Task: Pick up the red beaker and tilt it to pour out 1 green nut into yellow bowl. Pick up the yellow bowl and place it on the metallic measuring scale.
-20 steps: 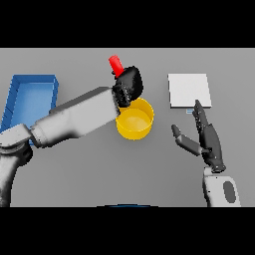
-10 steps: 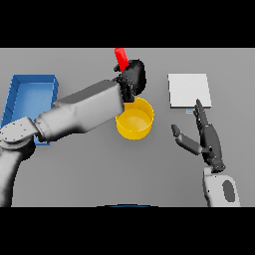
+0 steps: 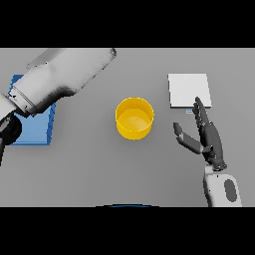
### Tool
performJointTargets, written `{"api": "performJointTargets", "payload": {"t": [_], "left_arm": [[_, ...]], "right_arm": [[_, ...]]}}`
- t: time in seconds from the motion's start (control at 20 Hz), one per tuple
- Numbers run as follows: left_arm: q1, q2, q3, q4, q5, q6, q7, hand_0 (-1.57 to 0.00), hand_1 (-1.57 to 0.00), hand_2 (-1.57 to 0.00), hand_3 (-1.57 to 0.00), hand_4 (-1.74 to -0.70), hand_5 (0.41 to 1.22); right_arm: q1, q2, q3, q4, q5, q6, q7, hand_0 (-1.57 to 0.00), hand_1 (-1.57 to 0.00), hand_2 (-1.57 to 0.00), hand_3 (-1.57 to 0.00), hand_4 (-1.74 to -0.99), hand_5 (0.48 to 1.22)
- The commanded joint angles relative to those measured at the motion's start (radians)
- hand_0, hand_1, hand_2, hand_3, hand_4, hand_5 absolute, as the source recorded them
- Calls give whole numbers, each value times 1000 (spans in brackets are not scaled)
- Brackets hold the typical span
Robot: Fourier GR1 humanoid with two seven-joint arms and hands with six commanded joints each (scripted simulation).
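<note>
The yellow bowl (image 3: 134,118) stands upright at the table's middle, and its inside shows only yellow. The metallic measuring scale (image 3: 189,90) is a pale square plate to the bowl's right and further back. My right hand (image 3: 208,135) hovers open just in front of the scale, fingers straight and pointing away, right of the bowl and apart from it. My left arm (image 3: 62,82) reaches from the left side up to the scene's top edge, where its hand is cut off. No red beaker or green nut can be seen.
A blue tray (image 3: 31,130) lies at the table's left side, partly hidden under my left forearm. Grey tabletop (image 3: 99,169) stretches in front of the bowl.
My left arm has swung up and back, carrying the hand and the red beaker out of the top of the view. The bowl now shows whole. The right hand has not moved.
</note>
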Motion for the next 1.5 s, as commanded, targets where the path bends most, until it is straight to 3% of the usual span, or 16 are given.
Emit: {"api": "performJointTargets", "payload": {"t": [0.0,0.1,0.3,0.55,0.7,0.95,1.0,1.15,1.35,1.45], "left_arm": [[-38,18,39,48,26,11,12,-1571,-1472,-1466,-1387,-1572,1211],[-72,43,94,110,84,10,27,-1571,-1508,-1504,-1453,-1537,1214],[-57,160,340,304,349,35,82,-1571,-1545,-1544,-1453,-1658,1218],[36,248,480,389,563,168,131,-1571,-1563,-1562,-1403,-1714,1220],[117,281,527,414,664,248,209,-1571,-1567,-1566,-1406,-1727,1221],[292,303,581,414,823,329,291,-1571,-1570,-1569,-1503,-1736,1221],[327,302,593,408,856,347,296,-1571,-1570,-1570,-1437,-1737,1221],[416,313,628,372,951,393,331,-1571,-1570,-1570,-1449,-1739,1221],[558,338,625,250,1031,472,405,-1571,-1571,-1571,-1521,-1740,1221],[632,370,614,147,1058,520,425,-1571,-1571,-1571,-1447,-1740,1221]], "right_arm": [[-2,-2,-1,3,-1,2,6,1,1,1,1,-1256,635],[-4,-3,3,16,4,5,2,1,1,1,1,-1274,642],[-12,-16,14,0,17,7,-1,1,1,1,1,-1306,651],[-34,-22,21,30,36,8,-17,1,1,1,1,-1301,652],[-41,-22,15,40,29,7,-15,1,1,1,1,-1286,649],[-33,-14,20,32,25,7,-17,1,1,1,1,-1285,663],[-28,-19,23,34,35,6,-26,1,1,1,1,-1293,667],[-38,-22,22,53,35,11,-31,1,1,1,1,-1303,682],[-43,-37,14,58,28,21,-42,1,1,1,1,-1304,707],[-40,-41,19,45,28,25,-43,1,1,1,1,-1309,716]]}}
